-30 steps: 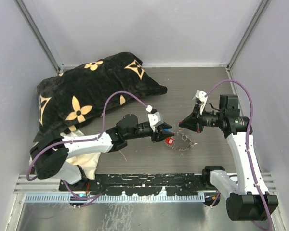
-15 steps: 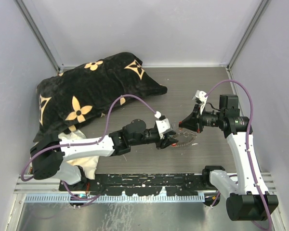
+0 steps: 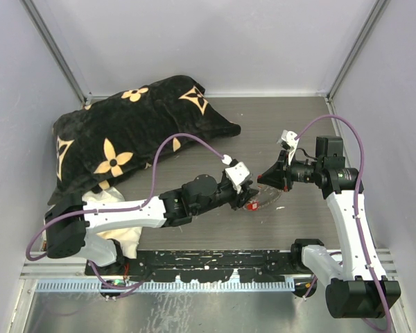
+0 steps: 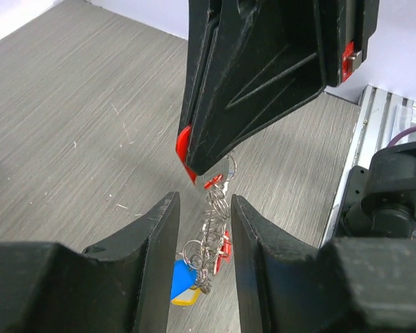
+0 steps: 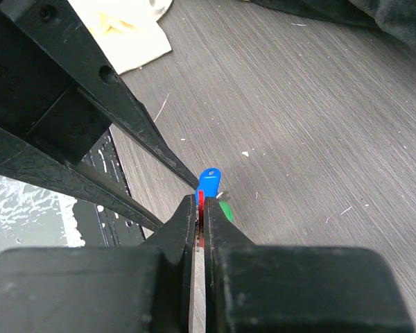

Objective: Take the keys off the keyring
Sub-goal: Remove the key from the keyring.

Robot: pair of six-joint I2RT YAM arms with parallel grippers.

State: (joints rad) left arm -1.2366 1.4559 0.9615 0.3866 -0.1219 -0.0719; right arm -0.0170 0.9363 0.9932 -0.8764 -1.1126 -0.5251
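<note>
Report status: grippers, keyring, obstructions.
Right gripper shut on keyring, which dangles. Left gripper open, straddling it. Keys not yet off. Cushion well aside.

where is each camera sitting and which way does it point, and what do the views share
Top external: fixed above and behind the arms, looking down at the table; both arms show, left gripper beside right gripper.
Left wrist: on the left arm, looking along its own open fingers at the keyring hanging from the right gripper.
Right wrist: on the right arm, looking past its own shut fingers at the blue key.
Shared: both wrist views show the other gripper and the blue key.
</note>
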